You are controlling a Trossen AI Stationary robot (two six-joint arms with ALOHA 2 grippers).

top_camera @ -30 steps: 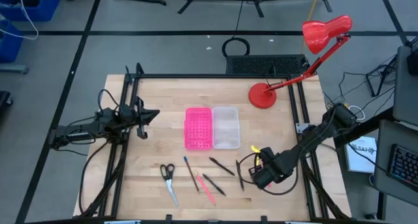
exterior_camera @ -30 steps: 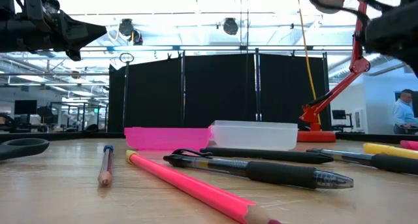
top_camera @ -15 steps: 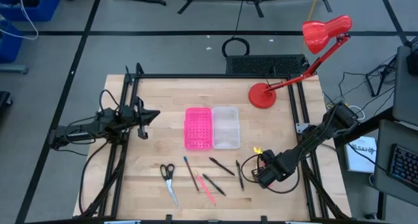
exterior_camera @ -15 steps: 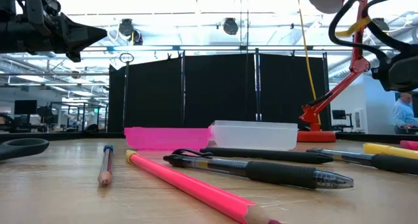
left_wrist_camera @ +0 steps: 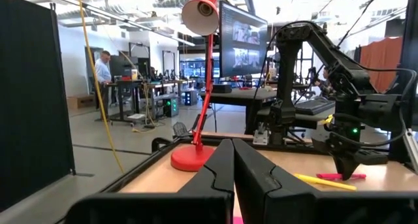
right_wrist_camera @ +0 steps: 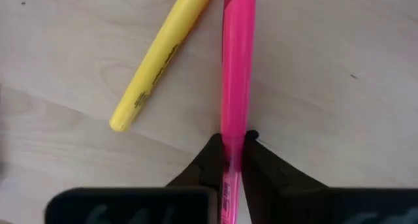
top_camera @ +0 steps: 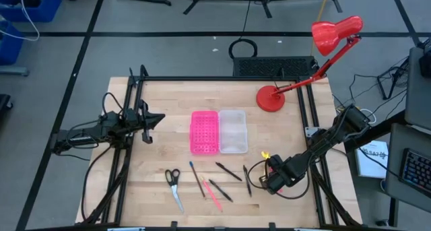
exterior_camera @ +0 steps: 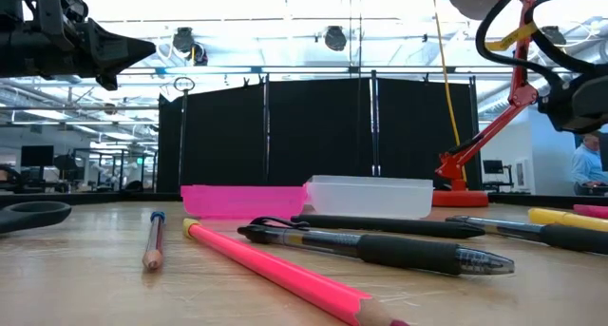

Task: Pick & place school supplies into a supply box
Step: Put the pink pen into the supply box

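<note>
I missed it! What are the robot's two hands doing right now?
Left gripper: jaws shut, holding nothing, at the table's left edge.
Right gripper: jaws closed on the pink highlighter.

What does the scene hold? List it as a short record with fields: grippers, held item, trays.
right gripper: low at the table's near right, fingers shut on the pink highlighter
beside it: yellow highlighter on the wood, apart from the pink one
left gripper: shut, empty, raised at the table's left
trays: clear plastic tray beside bright pink dotted tray, both without supplies
</note>
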